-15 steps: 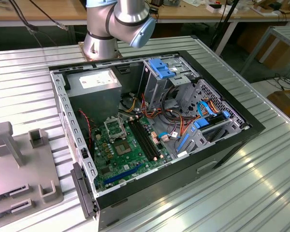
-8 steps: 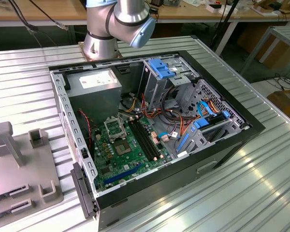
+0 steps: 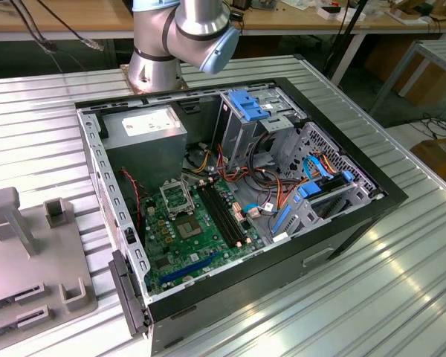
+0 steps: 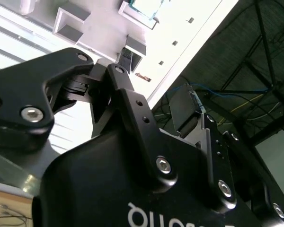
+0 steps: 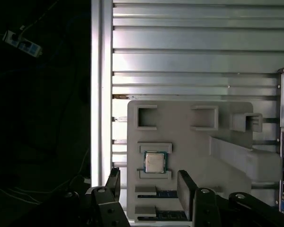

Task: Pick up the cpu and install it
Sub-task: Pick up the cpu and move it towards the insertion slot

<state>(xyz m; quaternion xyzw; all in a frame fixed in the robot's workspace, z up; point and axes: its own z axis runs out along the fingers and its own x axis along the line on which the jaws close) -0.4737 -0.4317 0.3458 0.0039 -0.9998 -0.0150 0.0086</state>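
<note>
Silvery square cpu (image 5: 154,162) lies on the grey plastic tray (image 5: 189,137) by the ribbed metal table (image 5: 180,61) edge; our black gripper (image 5: 149,187) gapes empty.

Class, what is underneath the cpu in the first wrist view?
The cpu lies flat on a grey holder plate, between two raised bars; the plate rests on the slatted metal table. The plate surface directly beneath the chip is covered.

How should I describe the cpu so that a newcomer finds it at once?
On the ribbed metal table, beside the open computer case, lies a grey fixture plate. Between two short raised bars on it sits the cpu: the only small square with a silvery metal top and green rim, unlike the empty pockets and long dark strips nearby.
</note>
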